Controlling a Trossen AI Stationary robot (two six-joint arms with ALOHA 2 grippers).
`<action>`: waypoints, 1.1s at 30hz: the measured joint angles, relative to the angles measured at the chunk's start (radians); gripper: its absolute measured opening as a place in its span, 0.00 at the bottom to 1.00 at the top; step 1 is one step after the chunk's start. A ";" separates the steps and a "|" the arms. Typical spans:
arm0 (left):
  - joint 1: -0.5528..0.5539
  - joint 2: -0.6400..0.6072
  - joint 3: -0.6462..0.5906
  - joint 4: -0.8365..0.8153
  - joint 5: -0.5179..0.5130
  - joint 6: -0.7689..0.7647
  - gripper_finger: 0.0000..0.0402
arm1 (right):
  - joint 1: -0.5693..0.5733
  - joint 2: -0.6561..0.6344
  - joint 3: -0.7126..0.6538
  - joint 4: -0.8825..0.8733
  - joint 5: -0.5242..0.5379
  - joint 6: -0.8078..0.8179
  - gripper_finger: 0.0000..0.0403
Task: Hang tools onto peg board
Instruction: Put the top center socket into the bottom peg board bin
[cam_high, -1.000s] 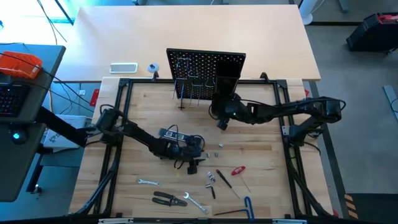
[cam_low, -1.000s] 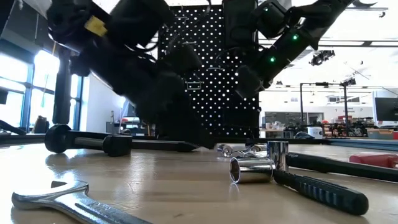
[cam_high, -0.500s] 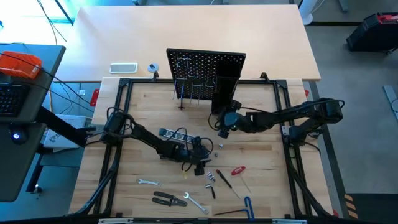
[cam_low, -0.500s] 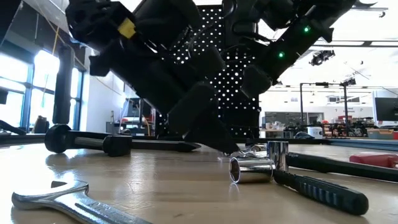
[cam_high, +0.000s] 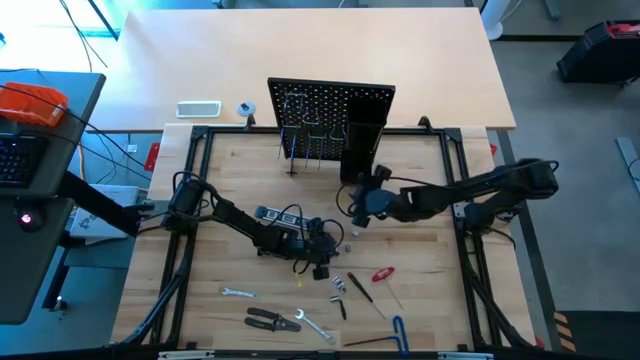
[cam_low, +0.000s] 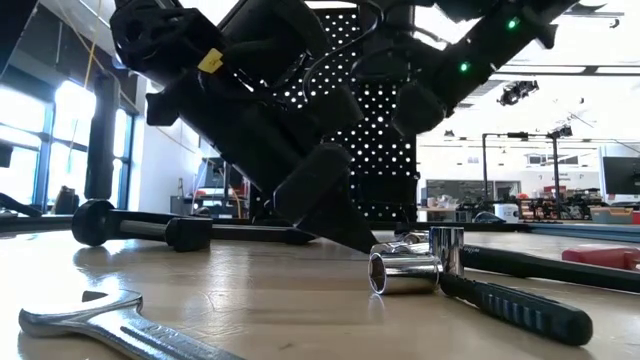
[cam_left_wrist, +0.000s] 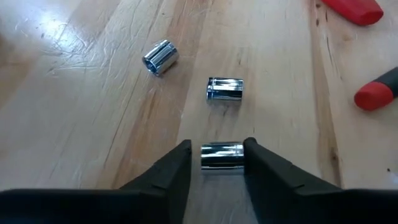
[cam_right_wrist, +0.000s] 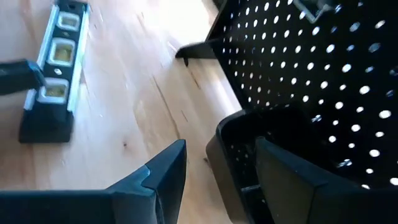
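Left gripper (cam_left_wrist: 216, 163) is down on the table, fingers either side of a small shiny chrome socket (cam_left_wrist: 221, 156), narrowed to bracket it; can't tell if it's actually pinched. Two more sockets lie just beyond. Right gripper (cam_right_wrist: 217, 162) hangs wide and empty beside the upright black perforated peg board (cam_high: 331, 105), near its black box holder (cam_right_wrist: 273, 155), moving away. Hooks are thin but visible.

A pale tabletop (cam_high: 310, 60) stands behind the wooden surface (cam_high: 240, 170), grey floor (cam_high: 580, 130) to one side. A dark desk (cam_high: 40, 170) holds an orange object (cam_high: 32, 103). Tall bright windows (cam_low: 25, 130) and distant workshop benches (cam_low: 520, 208) show across the room.
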 joint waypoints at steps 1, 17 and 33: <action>0.000 0.000 0.000 0.000 0.004 0.008 0.27 | 0.006 -0.011 0.000 0.001 0.001 0.000 0.46; 0.032 -0.038 -0.005 0.003 0.144 0.054 0.19 | 0.220 -0.111 0.000 -0.143 0.007 -0.005 0.46; 0.129 -0.200 -0.011 0.101 0.448 0.066 0.19 | 0.464 -0.103 0.000 -0.135 0.174 -0.010 0.46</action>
